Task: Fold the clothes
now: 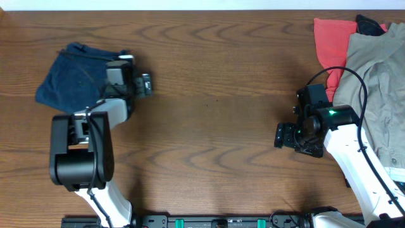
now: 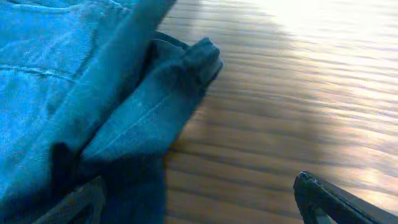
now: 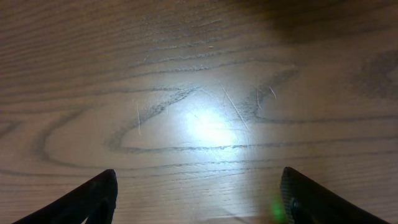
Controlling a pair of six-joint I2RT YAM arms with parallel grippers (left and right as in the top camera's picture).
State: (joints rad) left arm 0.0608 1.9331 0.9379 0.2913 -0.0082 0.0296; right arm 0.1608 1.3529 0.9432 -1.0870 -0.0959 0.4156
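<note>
Nearest, the right fingers (image 3: pixel 87 199) hang spread apart over the bare wooden surface (image 1: pixel 215 82). Farther on, the left fingers (image 2: pixel 323 199) are also wide apart, one of them at the edge of the bunched navy shorts (image 1: pixel 73 76), which lie far left. At the far right, a khaki garment (image 1: pixel 380 82) overlaps a coral cloth (image 1: pixel 330 38).

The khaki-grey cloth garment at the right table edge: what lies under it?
A coral-red cloth sticks out from under the khaki-grey garment on its left side. How far it goes under, and whether anything else lies below, is covered.
</note>
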